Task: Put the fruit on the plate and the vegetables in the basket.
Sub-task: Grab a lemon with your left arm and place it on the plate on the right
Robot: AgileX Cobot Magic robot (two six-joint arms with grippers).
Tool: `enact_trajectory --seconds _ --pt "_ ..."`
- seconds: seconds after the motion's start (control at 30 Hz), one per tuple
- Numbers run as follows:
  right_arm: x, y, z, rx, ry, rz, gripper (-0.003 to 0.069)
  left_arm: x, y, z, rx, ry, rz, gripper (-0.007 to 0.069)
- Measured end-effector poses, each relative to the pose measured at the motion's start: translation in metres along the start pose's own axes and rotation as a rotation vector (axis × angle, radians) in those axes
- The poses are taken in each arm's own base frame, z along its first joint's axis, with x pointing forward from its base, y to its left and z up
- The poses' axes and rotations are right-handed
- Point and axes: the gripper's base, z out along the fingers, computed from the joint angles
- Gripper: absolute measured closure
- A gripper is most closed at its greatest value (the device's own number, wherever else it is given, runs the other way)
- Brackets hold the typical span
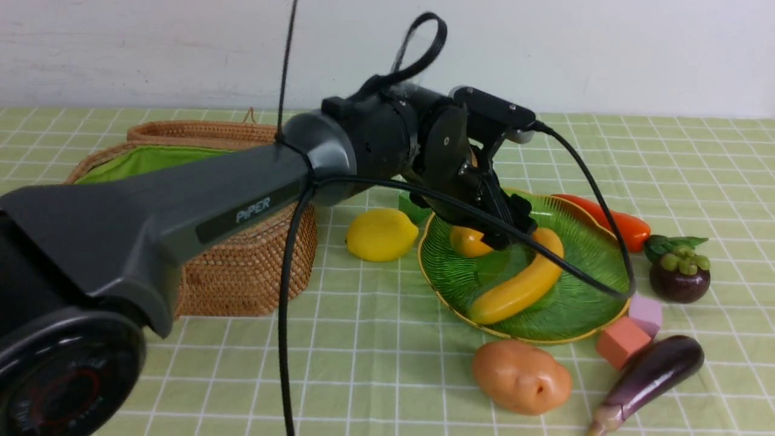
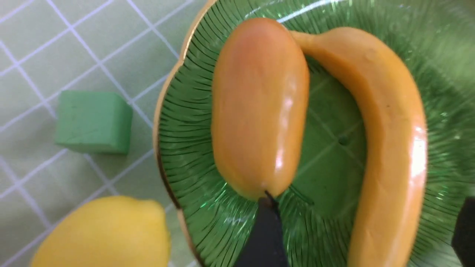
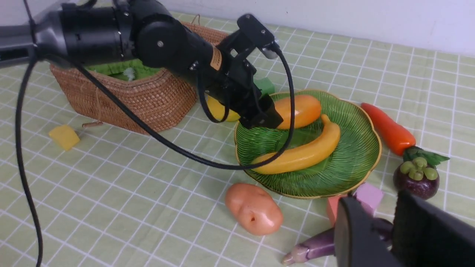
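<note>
The green plate holds the orange-yellow mango and the long banana. My left gripper hangs open just above them; in the left wrist view its fingers straddle the banana, with the mango lying free beside it. The lemon lies left of the plate and the mangosteen to its right. The red-orange pepper, potato and eggplant lie on the cloth. The woven basket stands open at the left. My right gripper hovers high, slightly open and empty.
A pink block and an orange block sit between the plate and the eggplant. A green block lies behind the lemon, and a yellow block sits near the basket. The left arm's cable loops over the plate.
</note>
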Motion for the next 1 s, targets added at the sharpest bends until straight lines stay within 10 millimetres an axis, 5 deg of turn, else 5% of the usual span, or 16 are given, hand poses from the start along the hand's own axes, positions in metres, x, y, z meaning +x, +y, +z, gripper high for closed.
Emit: enact_trajectory --seconds 0.13,0.3,0.5,0.7,0.9,1.0 --pt "0.000 0.000 0.000 0.000 0.000 0.000 0.0483 -0.016 -0.001 -0.045 -0.002 -0.046 -0.037 0.0156" --pt "0.000 0.000 0.000 -0.001 0.000 0.001 0.0481 -0.026 -0.003 -0.092 0.015 -0.074 -0.019 0.0385" --pt "0.000 0.000 0.000 -0.001 0.000 -0.001 0.0478 -0.006 0.008 -0.112 0.024 0.160 0.214 0.0627" --pt "0.000 0.000 0.000 -0.001 0.000 -0.017 0.0474 0.002 0.039 -0.102 0.100 0.218 0.295 0.0638" --pt "0.000 0.000 0.000 -0.004 0.001 -0.026 0.0468 -0.001 0.072 -0.059 0.068 0.171 0.371 0.0616" --pt "0.001 0.000 0.000 -0.005 0.009 -0.025 0.0468 -0.001 0.076 -0.035 0.063 0.167 0.417 0.0524"
